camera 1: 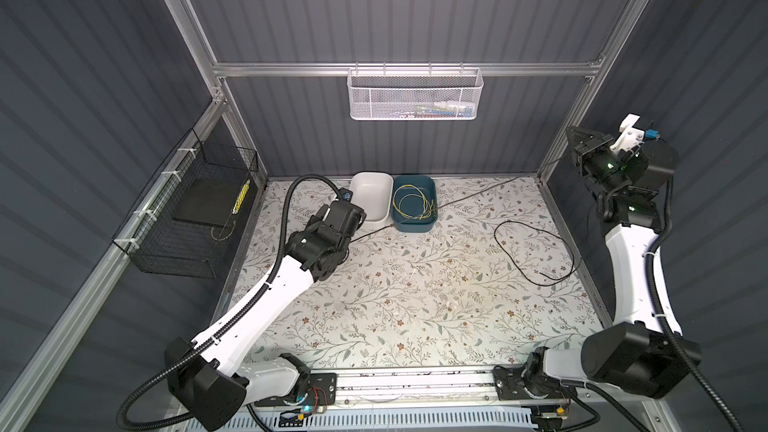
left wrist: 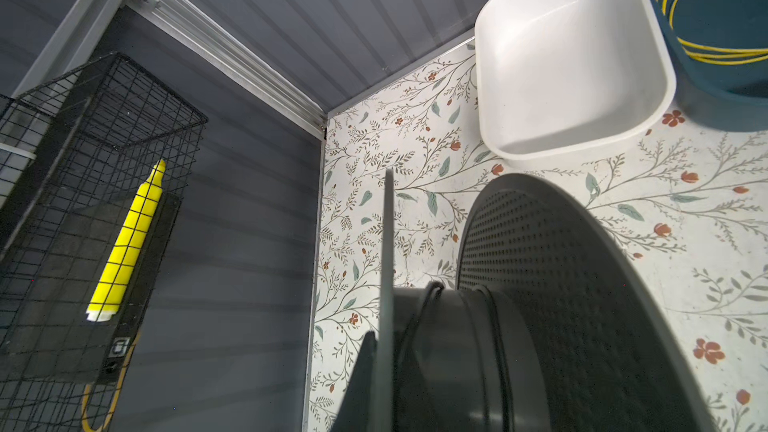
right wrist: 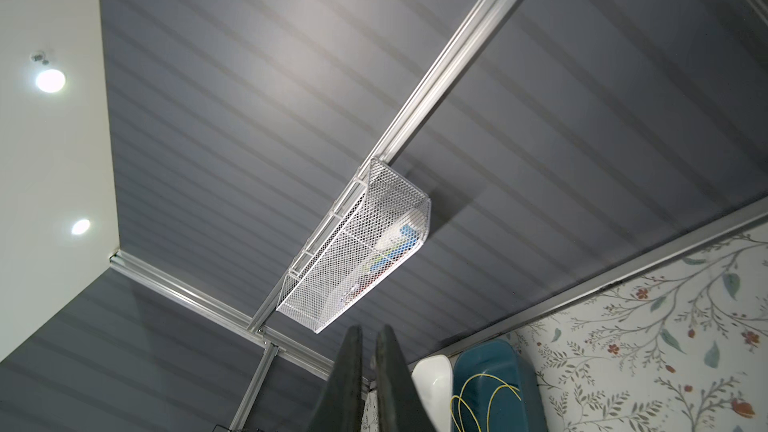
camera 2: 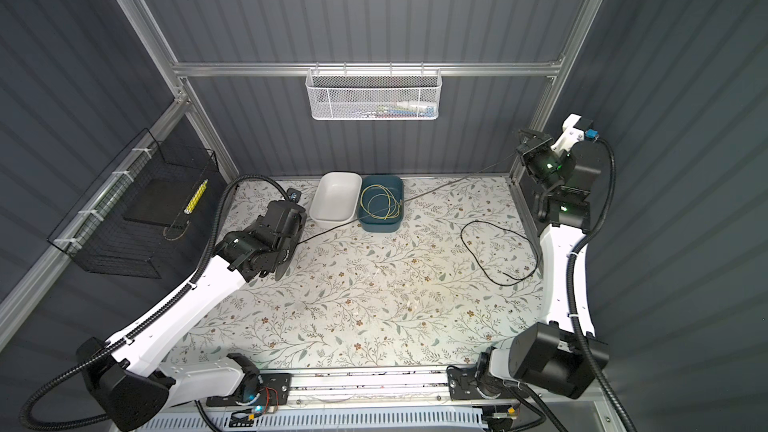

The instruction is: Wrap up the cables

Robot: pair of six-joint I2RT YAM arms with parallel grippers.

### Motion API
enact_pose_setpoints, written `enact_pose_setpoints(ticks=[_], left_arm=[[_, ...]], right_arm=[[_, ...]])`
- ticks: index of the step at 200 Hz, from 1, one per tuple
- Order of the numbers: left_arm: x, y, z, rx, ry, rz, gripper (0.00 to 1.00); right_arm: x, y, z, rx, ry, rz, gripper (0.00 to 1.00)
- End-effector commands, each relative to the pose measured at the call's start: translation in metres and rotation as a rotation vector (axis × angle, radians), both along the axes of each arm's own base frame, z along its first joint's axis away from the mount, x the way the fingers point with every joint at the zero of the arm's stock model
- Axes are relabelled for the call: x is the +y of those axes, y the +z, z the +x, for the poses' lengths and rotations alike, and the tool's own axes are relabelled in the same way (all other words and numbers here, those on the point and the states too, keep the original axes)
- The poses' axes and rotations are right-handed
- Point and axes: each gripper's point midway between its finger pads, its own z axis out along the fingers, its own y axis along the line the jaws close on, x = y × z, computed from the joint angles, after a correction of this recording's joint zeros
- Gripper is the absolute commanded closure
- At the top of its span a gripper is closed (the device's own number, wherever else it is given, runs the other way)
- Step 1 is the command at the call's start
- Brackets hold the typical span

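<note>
Clamping the thin flange of a black reel [left wrist: 582, 284], left fingers [left wrist: 360, 371] shut tight on it, well above the bench [camera 1: 415, 305] just beside the white tub [camera 1: 371, 197]. Wound a few turns round the reel's hub, the cables [camera 1: 495, 238]; from there drawn taut across the blue tub [camera 1: 411, 227] up to the right fingers [right wrist: 349, 380], raised high at the back right. Only a narrow slit between those; contact with the cord impossible to tell. Slack loop lying on the bench near its right edge.
</note>
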Motion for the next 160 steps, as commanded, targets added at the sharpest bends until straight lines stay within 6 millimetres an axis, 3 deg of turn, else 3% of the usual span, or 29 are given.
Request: enact_pose_setpoints(ticks=[1, 22, 45, 77, 115, 126, 146, 151, 160], left_arm=[[0.016, 0.015, -0.009, -0.046, 0.05, -0.013, 1.0], [0.015, 0.02, -0.014, -0.02, 0.027, -0.013, 1.0], [0.002, 0.023, -0.019, 0.039, -0.062, -0.045, 1.0], [-0.026, 0.033, -0.035, 0.118, -0.266, -0.124, 1.0], [-0.038, 0.029, -0.069, 0.213, -0.457, -0.145, 1.0], [-0.042, 0.038, -0.079, 0.192, -0.519, -0.174, 1.0], [-0.042, 0.04, -0.094, 0.204, -0.57, -0.185, 1.0], [-0.041, 0.056, -0.096, 0.169, -0.581, -0.196, 1.0], [-0.043, 0.06, -0.101, 0.177, -0.601, -0.217, 1.0]], right_arm=[[-0.008, -0.005, 0.01, 0.01, 0.01, 0.006, 0.87], [-0.016, -0.024, 0.027, 0.057, 0.003, 0.007, 0.87], [-0.021, -0.037, 0.046, 0.099, 0.0, 0.034, 1.0], [-0.006, -0.051, 0.071, 0.15, -0.016, -0.003, 1.0], [-0.004, -0.101, 0.1, 0.238, -0.093, 0.025, 1.0], [-0.003, -0.113, 0.105, 0.252, -0.122, 0.0, 1.0], [-0.018, -0.141, 0.118, 0.292, -0.201, 0.028, 1.0], [-0.021, -0.148, 0.121, 0.306, -0.214, 0.025, 1.0], [-0.027, -0.161, 0.126, 0.333, -0.238, 0.02, 1.0]])
